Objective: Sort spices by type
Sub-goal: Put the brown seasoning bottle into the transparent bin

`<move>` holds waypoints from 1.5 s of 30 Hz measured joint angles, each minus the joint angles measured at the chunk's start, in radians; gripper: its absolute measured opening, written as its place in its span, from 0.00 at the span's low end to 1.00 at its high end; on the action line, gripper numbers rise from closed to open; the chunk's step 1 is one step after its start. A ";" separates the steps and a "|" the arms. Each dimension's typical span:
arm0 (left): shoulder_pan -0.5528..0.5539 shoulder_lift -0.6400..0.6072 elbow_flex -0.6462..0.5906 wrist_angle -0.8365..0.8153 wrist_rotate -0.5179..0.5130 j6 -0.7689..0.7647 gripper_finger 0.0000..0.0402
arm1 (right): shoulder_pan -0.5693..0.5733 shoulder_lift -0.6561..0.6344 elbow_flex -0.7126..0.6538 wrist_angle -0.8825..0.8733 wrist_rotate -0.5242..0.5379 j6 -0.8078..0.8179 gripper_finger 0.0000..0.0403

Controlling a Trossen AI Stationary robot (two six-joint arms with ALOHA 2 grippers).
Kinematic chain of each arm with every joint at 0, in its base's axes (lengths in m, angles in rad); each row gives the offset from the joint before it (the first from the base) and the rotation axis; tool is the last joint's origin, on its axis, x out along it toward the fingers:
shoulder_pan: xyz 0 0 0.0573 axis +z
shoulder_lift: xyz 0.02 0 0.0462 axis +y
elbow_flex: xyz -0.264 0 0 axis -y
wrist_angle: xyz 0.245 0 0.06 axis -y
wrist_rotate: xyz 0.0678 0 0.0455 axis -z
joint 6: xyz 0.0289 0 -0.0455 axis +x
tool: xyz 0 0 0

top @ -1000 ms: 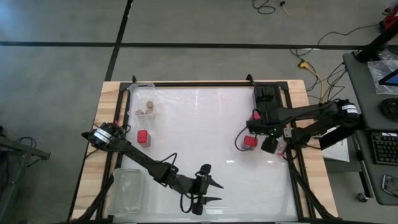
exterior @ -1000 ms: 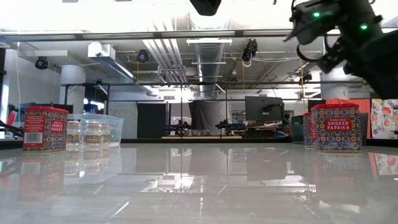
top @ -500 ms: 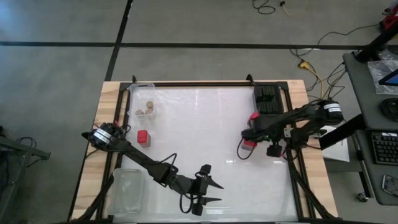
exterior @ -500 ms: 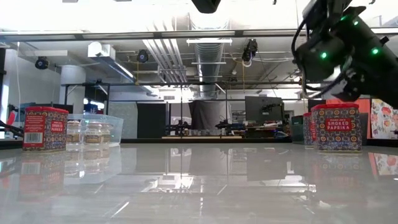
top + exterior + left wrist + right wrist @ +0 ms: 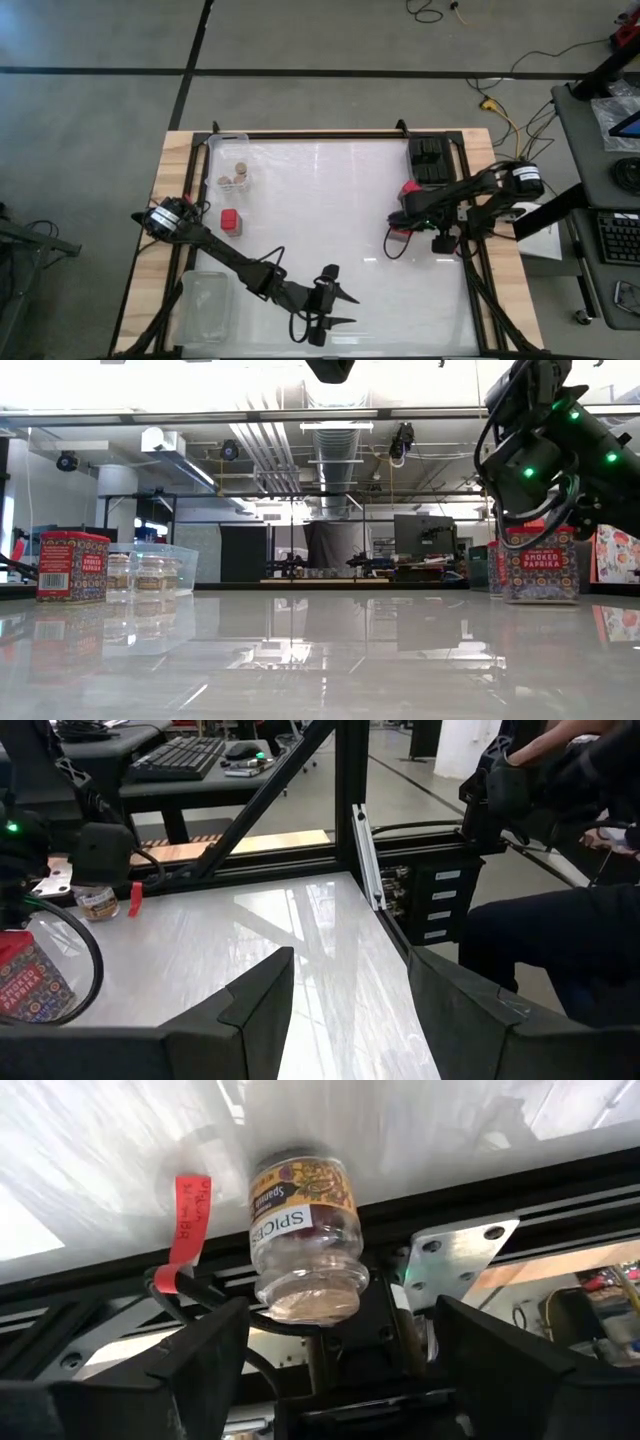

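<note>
Around your work area, the white bench (image 5: 330,210) carried a clear tray (image 5: 229,160) at its far left corner with round tan-topped jars (image 5: 234,177) inside, and a second clear tray (image 5: 206,305) sat at the near left corner. A red tin (image 5: 231,221) stood alone on the bench just beside the far tray. Black boxy containers (image 5: 428,160) lay grouped at the far right corner. Your right arm crossed over the right edge, and its body covered much of the red tins (image 5: 409,188) there; in the low view a smoked paprika tin (image 5: 541,565) stood right under it. Your right end effector (image 5: 335,1330) was spread wide and released, with one round spice jar (image 5: 303,1235) lying just ahead of its fingers, near the bench frame. Your left end effector (image 5: 330,308) waited over the near middle of the bench, jaws parted and empty.
</note>
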 joint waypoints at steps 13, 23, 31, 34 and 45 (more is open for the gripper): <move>0.000 0.000 0.000 -0.003 0.000 -0.008 0.45 | 0.000 0.092 0.006 0.024 -0.001 -0.037 0.69; 0.000 0.000 0.000 -0.007 0.000 -0.008 0.45 | 0.000 0.093 0.005 0.027 0.016 -0.016 0.60; 0.000 0.000 0.000 -0.007 0.000 -0.012 0.45 | 0.000 0.092 0.003 0.089 0.025 0.002 0.52; 0.000 0.000 0.000 -0.007 0.000 -0.012 0.45 | 0.000 0.085 0.003 0.086 0.019 0.004 0.49; 0.000 0.000 0.000 -0.004 0.000 -0.012 0.45 | 0.000 0.088 -0.001 0.087 -0.012 0.046 0.57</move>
